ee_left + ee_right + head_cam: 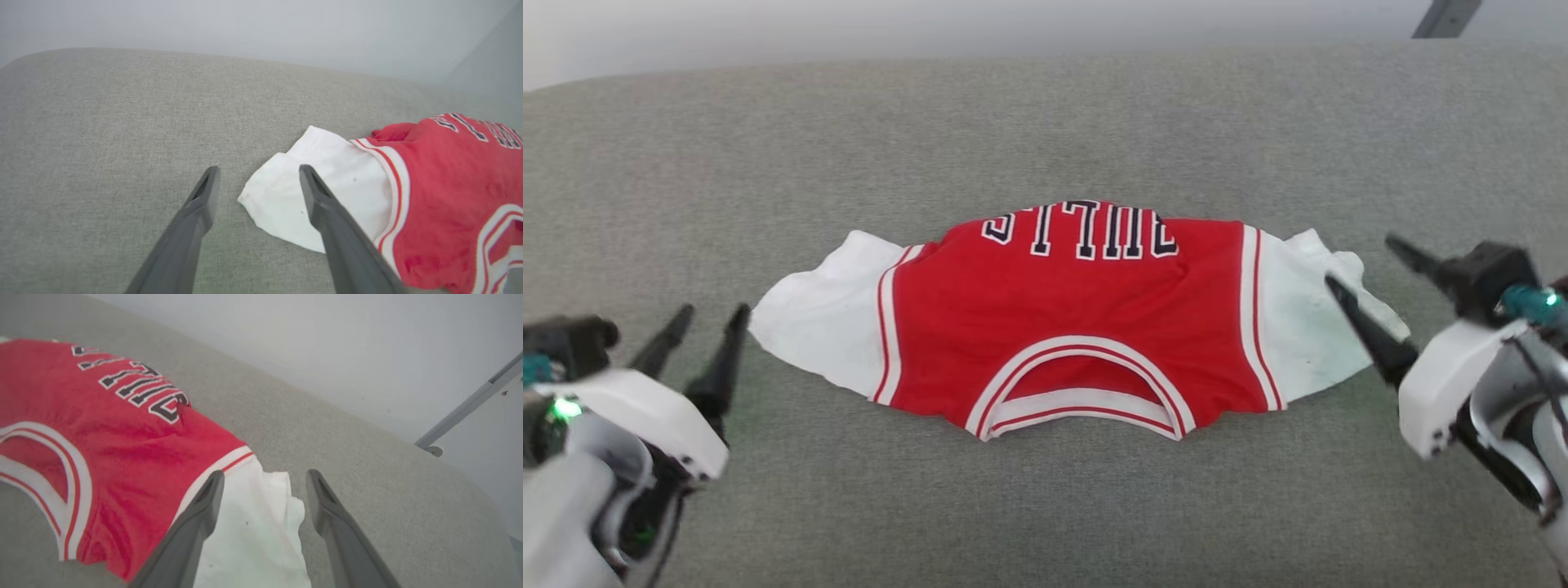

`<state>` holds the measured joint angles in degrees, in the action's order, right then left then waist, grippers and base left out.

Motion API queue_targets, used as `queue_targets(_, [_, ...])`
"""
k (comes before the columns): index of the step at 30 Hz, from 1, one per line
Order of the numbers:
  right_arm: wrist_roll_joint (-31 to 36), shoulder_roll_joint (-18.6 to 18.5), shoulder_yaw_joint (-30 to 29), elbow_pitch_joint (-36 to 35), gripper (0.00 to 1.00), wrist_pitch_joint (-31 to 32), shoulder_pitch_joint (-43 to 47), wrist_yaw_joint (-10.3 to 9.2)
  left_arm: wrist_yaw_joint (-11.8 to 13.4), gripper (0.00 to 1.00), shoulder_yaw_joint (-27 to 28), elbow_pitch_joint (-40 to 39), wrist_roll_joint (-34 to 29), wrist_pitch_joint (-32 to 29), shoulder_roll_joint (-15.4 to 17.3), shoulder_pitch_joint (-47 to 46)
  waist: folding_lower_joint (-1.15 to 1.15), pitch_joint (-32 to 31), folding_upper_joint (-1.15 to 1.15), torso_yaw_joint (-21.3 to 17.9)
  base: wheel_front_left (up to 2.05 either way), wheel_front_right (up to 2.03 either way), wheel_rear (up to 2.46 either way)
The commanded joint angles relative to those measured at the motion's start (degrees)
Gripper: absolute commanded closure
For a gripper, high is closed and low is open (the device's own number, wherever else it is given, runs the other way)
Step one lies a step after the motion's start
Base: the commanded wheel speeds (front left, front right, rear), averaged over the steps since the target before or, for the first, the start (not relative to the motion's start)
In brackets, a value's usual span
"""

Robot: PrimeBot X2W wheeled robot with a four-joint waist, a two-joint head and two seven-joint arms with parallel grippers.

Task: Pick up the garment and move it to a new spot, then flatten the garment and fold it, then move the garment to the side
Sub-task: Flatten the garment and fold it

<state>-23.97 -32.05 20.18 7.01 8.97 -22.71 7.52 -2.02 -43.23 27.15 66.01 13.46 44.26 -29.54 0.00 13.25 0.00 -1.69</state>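
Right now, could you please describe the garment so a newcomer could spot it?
On the grey fabric surface, near its middle, lies the garment. It is a red jersey with white sleeves at both ends and black lettering along its far edge.

Red white-sleeved jersey (1078,318) lying flat on a gray fabric surface (1045,122), folded into a wide band. Striped neck opening nearest, black white-edged lettering upside down along the far edge, white sleeves showing at both ends.

Grey woven fabric surface (1045,122), rounded far edge; pale wall (286,24) behind; slanted grey bar (470,403) upper right
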Motion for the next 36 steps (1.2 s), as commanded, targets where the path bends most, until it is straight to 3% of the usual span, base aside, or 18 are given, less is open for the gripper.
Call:
queue_targets(1, [-0.75, -1.43, 1.06, -0.83, 0.0, 1.55, 0.96, -0.06, 0.58, 0.0, 0.7, -0.6, -1.17, 0.82, -0.7, 1.47, 0.0, -0.32, 0.0, 0.64, 0.0, 0.0, 0.0])
queue_targets(4, [-4.39, -6.65, 6.53, -4.8, 0.0, 8.36, 3.31, -0.06, 2.3, 0.0, 7.71, -4.13, -3.95, 1.76, -3.48, 5.23, 0.0, -0.35, 0.0, 1.91, 0.0, 0.0, 0.0])
queue_targets(8, [-8.43, -10.61, 10.39, -7.26, 0.0, 14.06, 5.81, -0.05, 3.81, 0.0, 17.92, -9.34, -12.69, 1.76, -8.77, 11.93, 0.0, -0.43, 0.0, 3.48, 0.0, 0.0, 0.0])
queue_targets(17, [-9.22, -15.64, 11.42, -6.87, 0.0, 19.84, 5.87, -0.06, 2.49, 0.0, 32.2, -17.23, -29.24, 1.8, -21.09, 22.84, 0.0, 0.28, 0.0, 6.61, 0.0, 0.0, 0.0])
queue_targets(23, [-9.98, -16.56, 12.71, -5.97, 0.0, 22.99, 4.27, -0.06, -0.11, 0.0, 37.21, -18.83, -37.04, 1.79, -26.71, 25.78, 0.0, 0.98, 0.0, 9.14, 0.0, 0.0, 0.0])
queue_targets(30, [-10.31, -18.27, 13.91, -2.26, 0.0, 24.23, 3.27, -0.06, -2.23, 0.0, 39.35, -19.05, -44.2, 1.8, -30.54, 26.97, 0.0, 2.26, 0.0, 11.34, 0.0, 0.0, 0.0])
queue_targets(36, [-9.87, -17.74, 15.26, 1.68, 0.02, 23.9, 2.62, -0.22, -3.68, 0.0, 40.67, -18.74, -46.7, 1.8, -32.64, 26.58, 0.0, 2.96, 0.0, 11.97, 0.0, 0.0, 0.0])
